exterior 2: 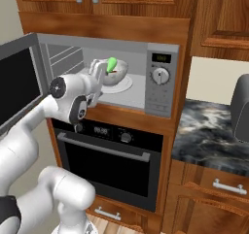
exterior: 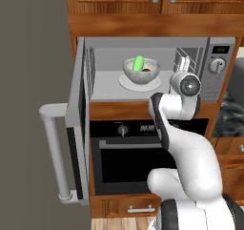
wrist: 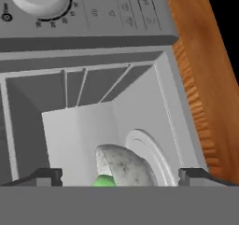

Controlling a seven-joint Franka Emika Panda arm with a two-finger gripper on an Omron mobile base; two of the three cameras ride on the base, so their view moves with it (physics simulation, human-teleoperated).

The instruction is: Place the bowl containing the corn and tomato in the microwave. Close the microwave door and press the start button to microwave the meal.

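Gripper (wrist: 119,176) jaws stand spread wide with nothing between them, at the mouth of the microwave (exterior: 217,88). On the left, the microwave door (exterior: 78,129) hangs swung out, its bar handle toward the room. Inside, the bowl (exterior: 141,71) sits on the white turntable (exterior: 127,83), holding the corn (exterior: 138,63). Right of the cavity is the control panel's dial (exterior: 217,65).

Bowl (exterior: 141,72): I see it on the turntable (exterior: 125,83) inside the microwave (exterior: 157,43).
Corn (exterior: 138,63): in bowl.
Door (exterior: 78,124): swung open, left.
Oven (exterior: 128,164): directly below microwave.
Gripper (exterior 2: 99,69): before the bowl.
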